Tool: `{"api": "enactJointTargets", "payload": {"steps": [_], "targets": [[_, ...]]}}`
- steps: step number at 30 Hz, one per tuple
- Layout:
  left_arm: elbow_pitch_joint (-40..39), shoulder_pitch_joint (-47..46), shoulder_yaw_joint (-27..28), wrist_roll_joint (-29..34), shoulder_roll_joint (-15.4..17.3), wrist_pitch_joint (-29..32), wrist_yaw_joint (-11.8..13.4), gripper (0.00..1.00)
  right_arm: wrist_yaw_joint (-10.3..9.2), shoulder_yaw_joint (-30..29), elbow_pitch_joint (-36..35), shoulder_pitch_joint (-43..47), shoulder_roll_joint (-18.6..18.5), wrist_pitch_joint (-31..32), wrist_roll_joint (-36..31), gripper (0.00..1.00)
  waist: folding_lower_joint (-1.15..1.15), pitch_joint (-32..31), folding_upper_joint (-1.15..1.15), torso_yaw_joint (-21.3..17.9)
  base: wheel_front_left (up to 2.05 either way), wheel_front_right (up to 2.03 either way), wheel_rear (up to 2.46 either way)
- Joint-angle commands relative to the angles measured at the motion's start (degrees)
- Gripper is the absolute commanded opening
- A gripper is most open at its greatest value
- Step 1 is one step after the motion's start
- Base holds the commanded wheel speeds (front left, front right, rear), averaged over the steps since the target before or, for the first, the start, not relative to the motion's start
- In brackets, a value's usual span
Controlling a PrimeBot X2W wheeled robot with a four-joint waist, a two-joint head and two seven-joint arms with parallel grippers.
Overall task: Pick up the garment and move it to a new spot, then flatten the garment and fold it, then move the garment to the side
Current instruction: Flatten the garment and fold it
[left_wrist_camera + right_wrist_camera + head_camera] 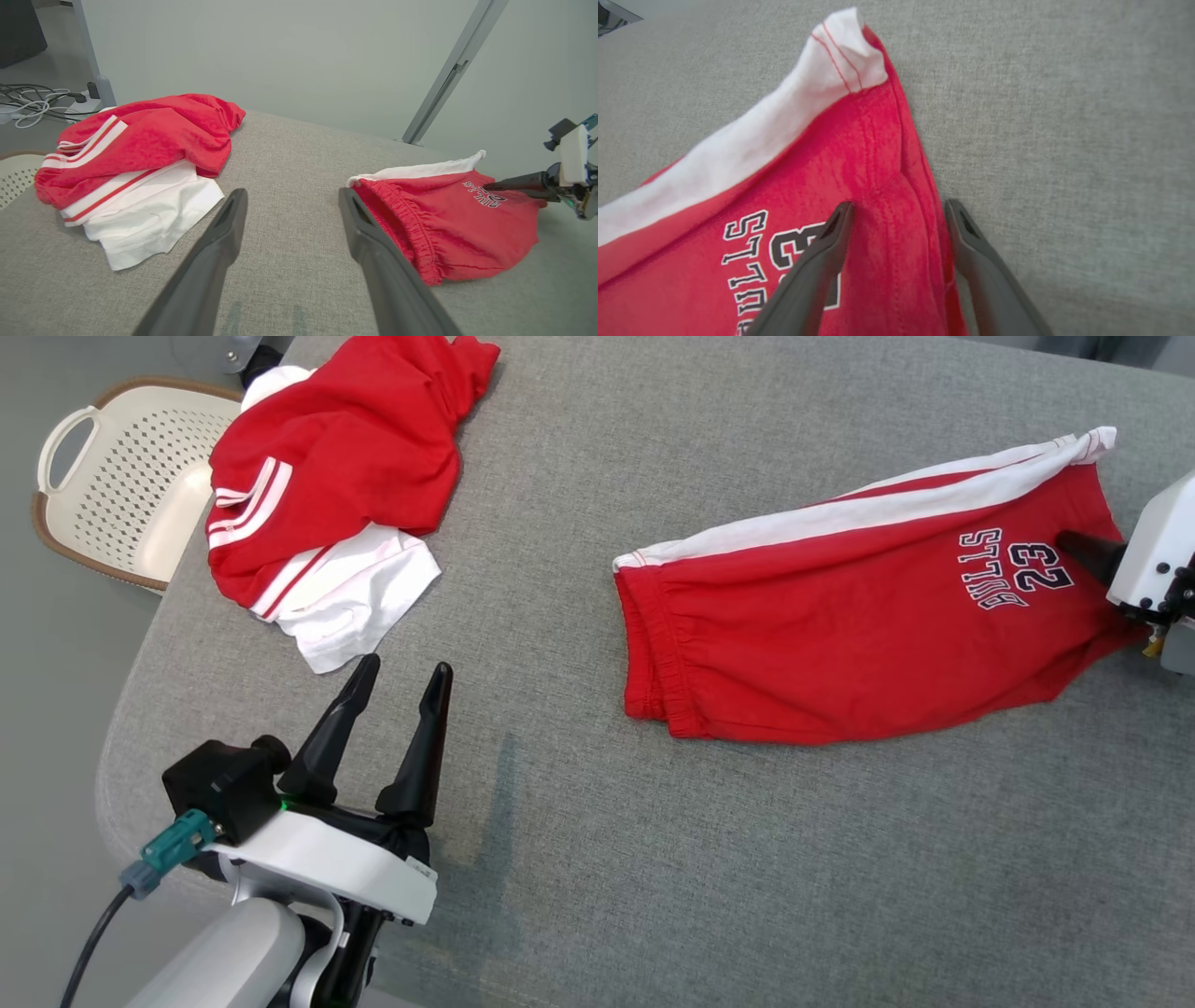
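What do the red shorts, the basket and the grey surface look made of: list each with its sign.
Red shorts: soft matte knit, likely cotton; limp folds, gathered waistband.
Basket: rigid cream plastic, probably; moulded holes, smooth handle.
Grey surface: matte woven fabric; flecked weave shows.

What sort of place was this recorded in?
Likely a robot test lab staged for laundry folding, not a home: a grey fabric-covered table holding red shorts, a plastic laundry basket beside it, and loose cables beyond it.

A pale basket (pixel 140 476) sat on the floor (pixel 37 709) beside the grey padded table (pixel 560 859), a plain wall (pixel 280 56) behind it.
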Motion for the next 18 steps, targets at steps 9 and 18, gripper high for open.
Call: {"api": "enactJointTargets", "payload": {"steps": [9,18], "targets": [[1.2,2.4,2.4,3.0,-2.5,-0.3,-2.0,1.0,0.01,-0.4,0.3,4.1,2.7,2.3,1.3,0.0,0.0,-1.9,0.0,-0.9,0.0,0.0,0.0],[2.7,3.6,2.9,4.1,-3.2,-0.3,-3.1,1.0,0.01,-3.3,-4.2,7.2,1.6,-5.6,3.7,0.0,0.0,-6.3,0.0,-4.0,0.0,0.0,0.0]]}}
